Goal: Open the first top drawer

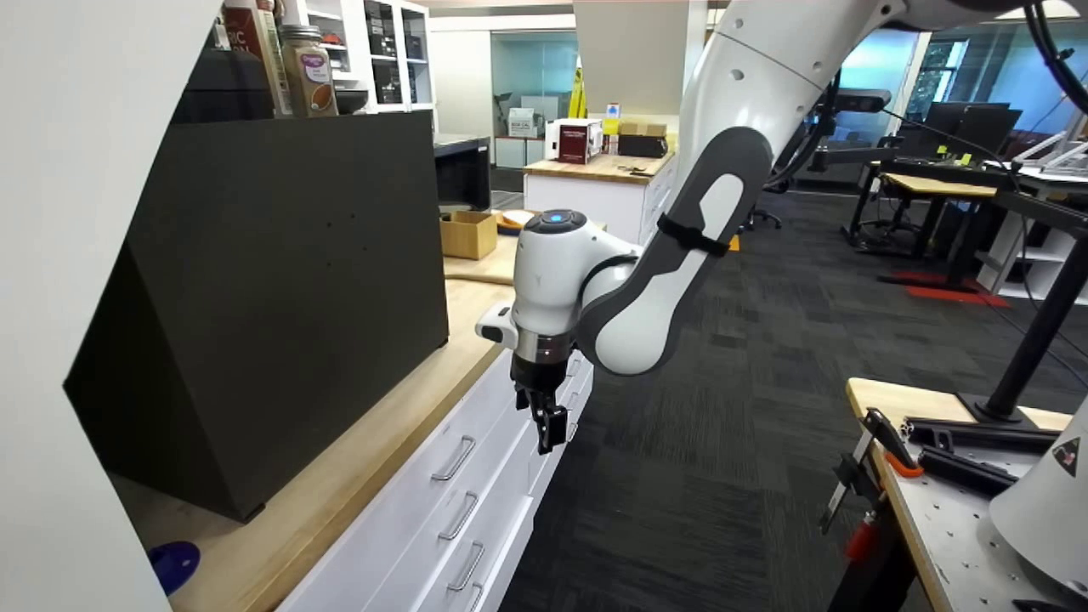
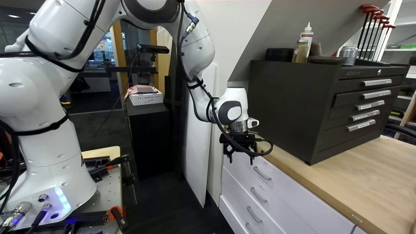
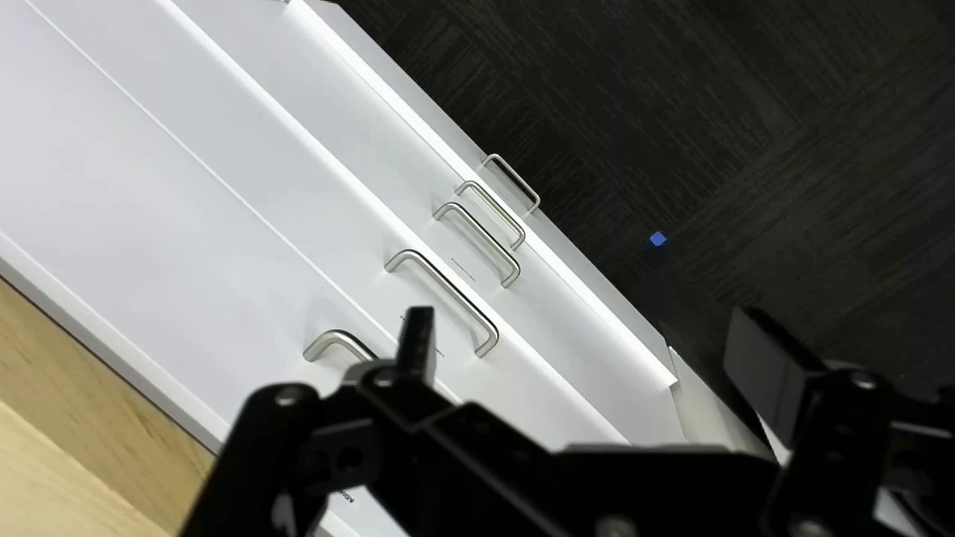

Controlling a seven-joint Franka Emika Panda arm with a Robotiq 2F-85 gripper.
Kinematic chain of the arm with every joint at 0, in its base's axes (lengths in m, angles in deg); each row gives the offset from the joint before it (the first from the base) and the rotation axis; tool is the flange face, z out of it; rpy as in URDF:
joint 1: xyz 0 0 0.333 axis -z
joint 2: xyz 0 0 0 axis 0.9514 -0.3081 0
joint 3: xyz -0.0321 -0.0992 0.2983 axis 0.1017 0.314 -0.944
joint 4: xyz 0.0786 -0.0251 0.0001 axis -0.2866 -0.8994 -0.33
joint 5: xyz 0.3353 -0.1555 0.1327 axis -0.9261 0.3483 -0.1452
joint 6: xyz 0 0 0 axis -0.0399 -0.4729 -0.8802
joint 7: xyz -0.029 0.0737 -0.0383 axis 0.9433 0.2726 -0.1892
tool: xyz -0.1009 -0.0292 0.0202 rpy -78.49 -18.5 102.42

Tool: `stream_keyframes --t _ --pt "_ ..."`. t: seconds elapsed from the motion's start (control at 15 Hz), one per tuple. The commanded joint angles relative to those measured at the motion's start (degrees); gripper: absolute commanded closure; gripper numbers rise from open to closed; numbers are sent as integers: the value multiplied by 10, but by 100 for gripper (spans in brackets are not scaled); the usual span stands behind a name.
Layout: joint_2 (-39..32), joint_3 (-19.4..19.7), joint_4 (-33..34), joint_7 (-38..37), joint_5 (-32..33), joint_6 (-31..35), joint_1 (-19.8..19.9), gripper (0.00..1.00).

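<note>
The first top drawer is a wide white front right under the counter edge, in both exterior views (image 1: 399, 510) (image 2: 302, 201) and in the wrist view (image 3: 149, 239). It looks shut. Its silver bar handle shows in both exterior views (image 1: 460, 457) (image 2: 262, 175). In the wrist view the handle (image 3: 337, 335) is partly hidden behind a finger. My black gripper (image 3: 586, 335) points down with its fingers wide apart and nothing between them. In both exterior views it (image 1: 544, 421) (image 2: 241, 159) hangs beside the drawer fronts near the handle's height. I cannot tell whether it touches the drawer.
Lower white drawers with silver handles (image 1: 460, 516) lie below. A wooden countertop (image 2: 351, 175) carries a large dark toolbox (image 2: 286, 107). A white panel (image 2: 198, 146) stands near the cabinet's end. The robot's table (image 1: 935, 510) with clamps is across the dark floor.
</note>
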Motion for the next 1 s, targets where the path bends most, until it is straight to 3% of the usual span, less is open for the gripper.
stream_keyframes --t 0.0,0.47,0.93 --pt "-40 1 35 23 35 38 8 0" --pt "-47 -2 40 13 33 30 6 0" --pt "-126 15 107 39 83 70 -7 0"
